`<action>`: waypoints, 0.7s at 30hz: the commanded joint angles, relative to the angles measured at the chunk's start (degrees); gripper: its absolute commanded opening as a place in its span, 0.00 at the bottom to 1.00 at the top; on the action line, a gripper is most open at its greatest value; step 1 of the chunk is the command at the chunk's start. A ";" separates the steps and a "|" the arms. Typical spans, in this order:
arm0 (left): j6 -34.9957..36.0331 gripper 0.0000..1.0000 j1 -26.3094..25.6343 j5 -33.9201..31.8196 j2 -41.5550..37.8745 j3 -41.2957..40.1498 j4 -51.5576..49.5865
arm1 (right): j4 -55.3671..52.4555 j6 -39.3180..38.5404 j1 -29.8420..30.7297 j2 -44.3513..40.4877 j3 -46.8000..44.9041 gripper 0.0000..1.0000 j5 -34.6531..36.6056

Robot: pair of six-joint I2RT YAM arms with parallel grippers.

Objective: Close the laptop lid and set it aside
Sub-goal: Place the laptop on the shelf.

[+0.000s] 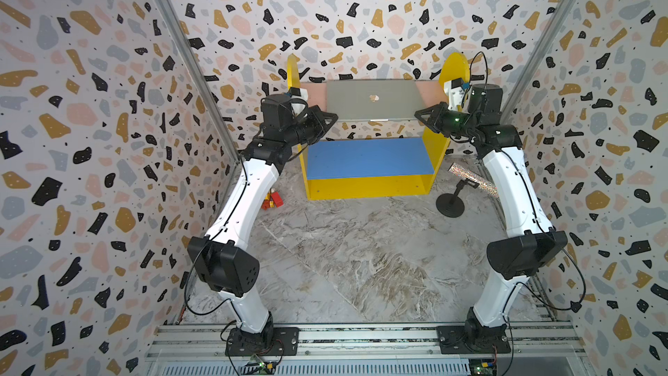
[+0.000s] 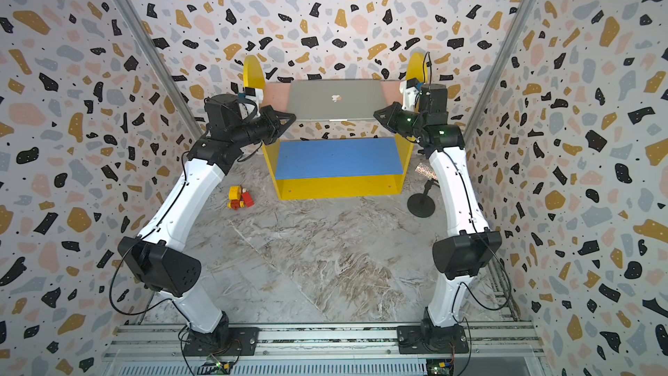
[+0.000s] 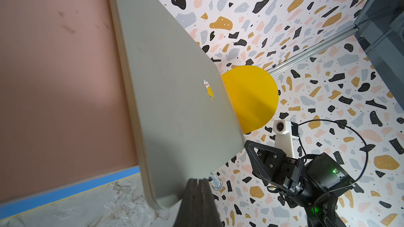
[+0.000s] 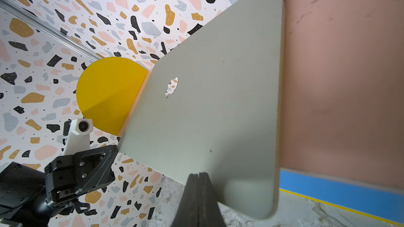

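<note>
The silver-grey laptop [image 1: 361, 103] lies on the pink top board [image 1: 312, 97] of a yellow shelf unit, in both top views. Its lid [image 3: 175, 116] is down flat, apple logo facing up, and the screen is hidden. My left gripper [image 1: 334, 117] is shut and empty, its tip at the laptop's front left corner. At the front right corner my right gripper [image 1: 417, 114] is also shut and empty. In the left wrist view the closed gripper [image 3: 197, 180] overlaps the lid's front edge. The right wrist view shows that gripper [image 4: 198, 174] the same way on the lid [image 4: 218, 116]. Whether the tips touch is unclear.
A blue lower shelf [image 1: 368, 157] sits under the pink board between yellow side panels [image 1: 439, 142]. A red and yellow toy [image 2: 240, 197] lies on the marble floor at the left. A glittery tube [image 1: 473, 180] on a black stand [image 1: 450, 206] is at the right. Patterned walls enclose three sides.
</note>
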 commanded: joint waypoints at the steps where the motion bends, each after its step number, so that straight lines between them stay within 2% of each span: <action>1: 2.87 0.00 -0.73 -0.26 -0.83 1.26 0.49 | -1.75 -3.35 0.45 -1.27 1.42 0.03 0.66; 8: 10.37 0.00 -2.32 -4.00 -5.89 -2.57 -0.51 | -0.73 -11.66 2.41 -6.20 -4.21 0.01 2.88; 15: 13.28 0.00 -3.08 -4.55 -8.60 -6.65 1.46 | 1.48 -18.13 5.17 -10.44 -10.32 0.00 5.75; 21: 14.32 0.00 -3.19 -4.49 -8.21 -7.08 2.12 | 1.04 -19.28 5.64 -9.35 -9.23 0.00 6.55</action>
